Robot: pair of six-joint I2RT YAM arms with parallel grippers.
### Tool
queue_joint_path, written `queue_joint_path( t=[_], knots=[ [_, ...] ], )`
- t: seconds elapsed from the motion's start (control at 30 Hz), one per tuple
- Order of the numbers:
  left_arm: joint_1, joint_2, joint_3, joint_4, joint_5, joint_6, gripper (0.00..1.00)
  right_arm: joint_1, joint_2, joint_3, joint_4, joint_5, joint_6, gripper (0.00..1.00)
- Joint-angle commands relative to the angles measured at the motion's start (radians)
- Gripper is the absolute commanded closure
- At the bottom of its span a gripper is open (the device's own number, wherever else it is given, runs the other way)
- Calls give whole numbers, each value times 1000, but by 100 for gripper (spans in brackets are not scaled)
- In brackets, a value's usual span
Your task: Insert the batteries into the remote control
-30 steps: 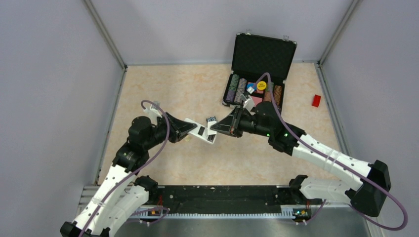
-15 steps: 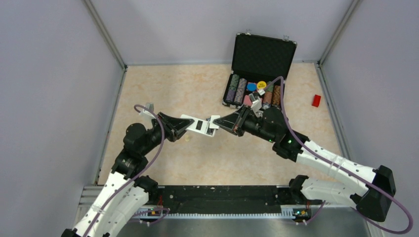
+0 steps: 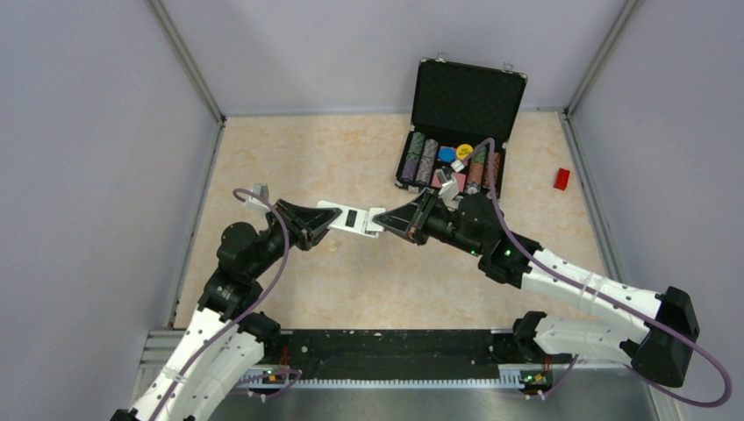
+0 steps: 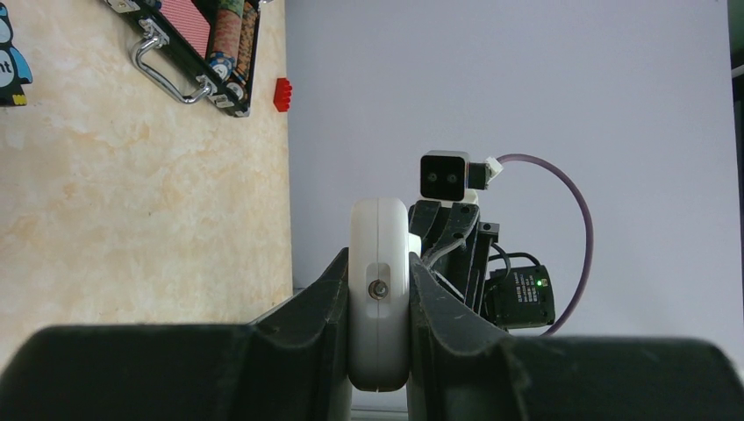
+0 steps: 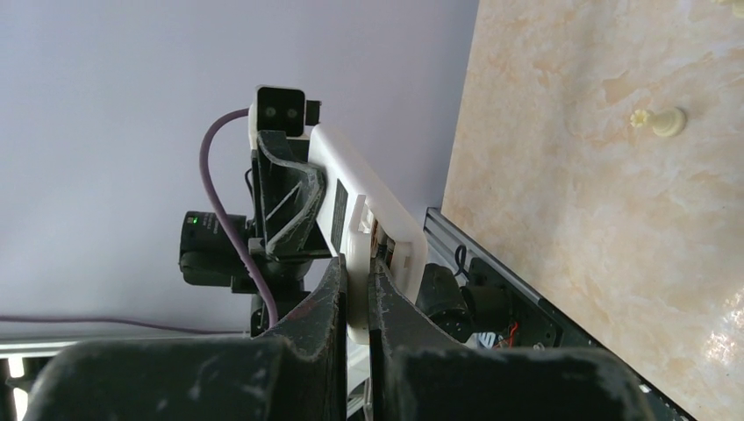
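The remote control point(image 3: 361, 223), a slim white bar with a small dark bay facing up, hangs in the air between my two grippers. My left gripper point(image 3: 332, 219) is shut on its left end; in the left wrist view the remote point(image 4: 379, 237) stands edge-on between the fingers, with the gripper point(image 4: 379, 285) clamped on both faces. My right gripper point(image 3: 382, 224) is shut on a thin white part at its right end; the right wrist view shows the remote point(image 5: 373, 197) and the gripper point(image 5: 355, 285) pinching that thin edge. The batteries are not in view.
An open black case of poker chips point(image 3: 456, 132) stands at the back right, and a small red block point(image 3: 561, 178) lies near the right wall. A cream peg point(image 3: 332, 247) lies on the table under the remote. A blue owl-faced toy point(image 4: 9, 53) shows at the left wrist view's corner.
Both grippers have carried the remote a little up, and it now lies more level. The owl toy seen beside it is now covered in the top view.
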Motion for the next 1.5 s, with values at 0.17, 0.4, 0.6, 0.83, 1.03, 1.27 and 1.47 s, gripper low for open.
queue_joint_path(
  t=[0.17,0.4,0.6,0.83,1.03,1.27,1.47],
  knots=[
    [-3,-7,0,108,-9,-10,100,17,28,44,28,9,-9,100],
    [-3,-5,-3,121,-13,-6,100,21,29,43,27,9,7,100],
    [-3,-11,-6,127,-15,6,100,21,28,49,8,5,21,100],
    [-3,-18,-15,141,-23,7,100,20,41,43,10,-17,40,100],
    [-3,-25,-26,166,-23,-7,100,21,43,38,-15,-9,36,100],
    [-3,-27,-44,212,-6,-43,100,20,70,92,-130,15,32,100],
    [-3,-26,-57,235,-2,-78,100,20,119,180,-274,16,37,91]
  ],
)
